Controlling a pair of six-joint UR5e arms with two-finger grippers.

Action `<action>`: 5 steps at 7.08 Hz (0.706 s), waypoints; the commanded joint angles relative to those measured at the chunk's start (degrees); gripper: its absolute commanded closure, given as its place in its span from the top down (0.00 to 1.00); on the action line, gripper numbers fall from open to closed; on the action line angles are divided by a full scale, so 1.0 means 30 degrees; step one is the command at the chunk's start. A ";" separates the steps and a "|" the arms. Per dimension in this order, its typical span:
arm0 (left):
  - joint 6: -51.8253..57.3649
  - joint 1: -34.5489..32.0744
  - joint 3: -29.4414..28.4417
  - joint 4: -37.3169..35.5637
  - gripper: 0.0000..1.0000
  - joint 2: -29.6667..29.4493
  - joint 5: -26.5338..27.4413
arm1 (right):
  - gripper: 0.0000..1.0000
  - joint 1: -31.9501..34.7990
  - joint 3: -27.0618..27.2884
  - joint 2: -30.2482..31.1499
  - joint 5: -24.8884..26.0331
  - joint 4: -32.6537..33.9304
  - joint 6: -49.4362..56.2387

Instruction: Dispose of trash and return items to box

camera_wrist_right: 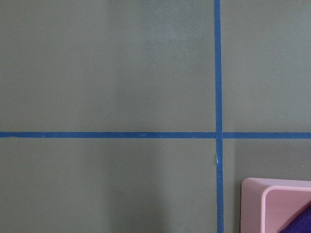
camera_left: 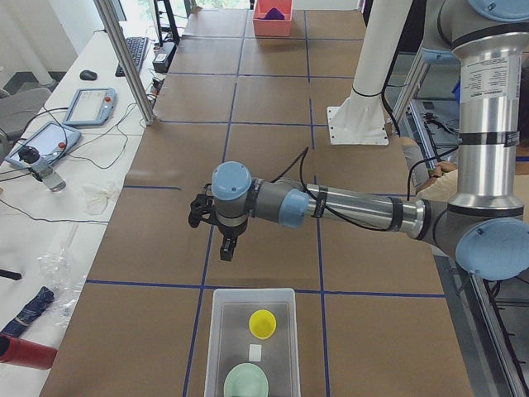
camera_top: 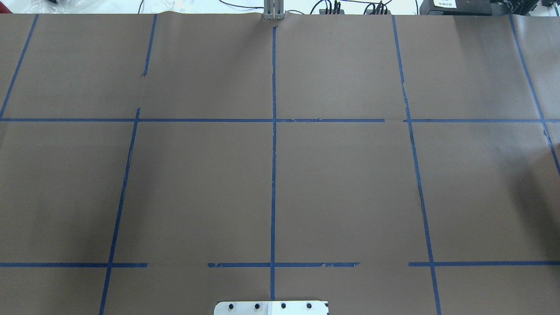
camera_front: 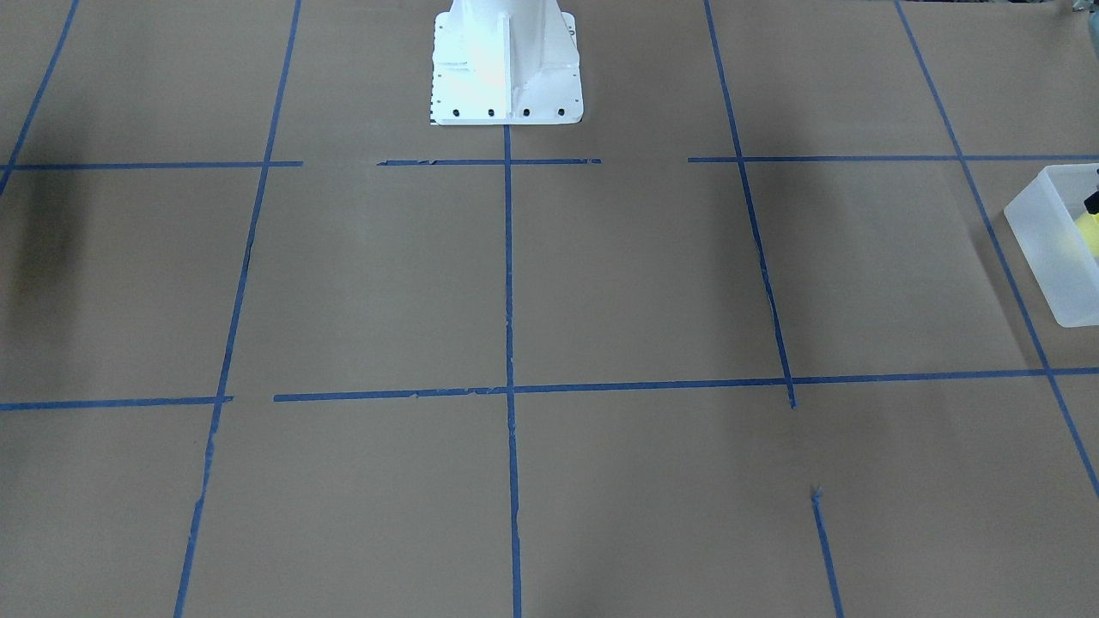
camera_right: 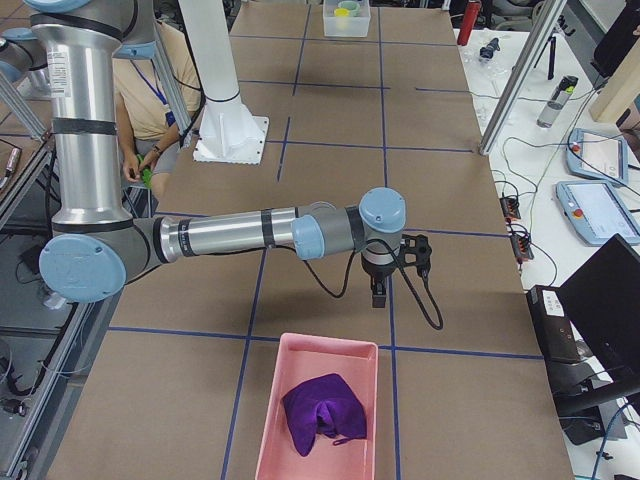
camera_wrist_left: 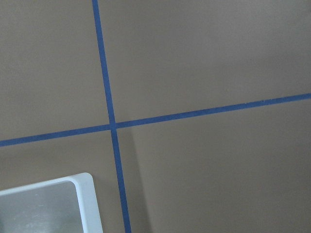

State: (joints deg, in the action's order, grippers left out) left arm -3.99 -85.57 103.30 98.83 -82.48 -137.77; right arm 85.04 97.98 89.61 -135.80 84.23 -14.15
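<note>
Nearest the left-end camera sits the box [camera_left: 252, 292], a frosted bin on the brown-papered table [camera_left: 273, 107]. Both items lie inside it: the yellow cup [camera_left: 263, 323] toward the far end and the mint-green bowl [camera_left: 246, 384] toward the near end, apart, with 1 small white slip [camera_left: 255, 351] between them.

The left gripper [camera_left: 228, 251] hangs fingers-down over the paper just beyond the box's far wall, touching nothing. It shows only in this side view, so I cannot tell how its jaws stand. The left wrist view catches just 1 rounded corner of the box beside a crossing of blue tape [camera_wrist_left: 112, 127].

At the opposite table end a pink tray [camera_right: 330, 342] holds a crumpled purple cloth [camera_right: 322, 412]. The right gripper [camera_right: 379, 293] hangs over the paper just short of that tray, and its jaw state cannot be told either.

Around the table are the white robot base [camera_front: 506, 60], a seated person [camera_right: 160, 95] behind it, a red bottle [camera_left: 23, 351] and 2 tablets [camera_left: 89, 106].
</note>
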 commanded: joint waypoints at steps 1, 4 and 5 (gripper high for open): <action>-0.0046 0.0018 0.0109 0.2470 1.00 0.1738 -0.0015 | 1.00 0.0013 0.0036 0.0451 0.0002 -0.0245 0.0118; 0.0071 -0.0040 -0.0509 0.2679 1.00 0.1567 0.0190 | 1.00 0.0013 0.0065 0.0541 0.0090 -0.0275 0.0206; 0.0071 -0.0040 -0.0478 0.2623 1.00 0.1450 0.0190 | 1.00 0.0013 0.0123 0.0541 0.0061 -0.0275 0.0206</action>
State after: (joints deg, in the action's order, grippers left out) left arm -3.81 -85.66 101.77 106.58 -77.77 -137.30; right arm 85.08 98.24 91.20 -135.62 83.44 -13.58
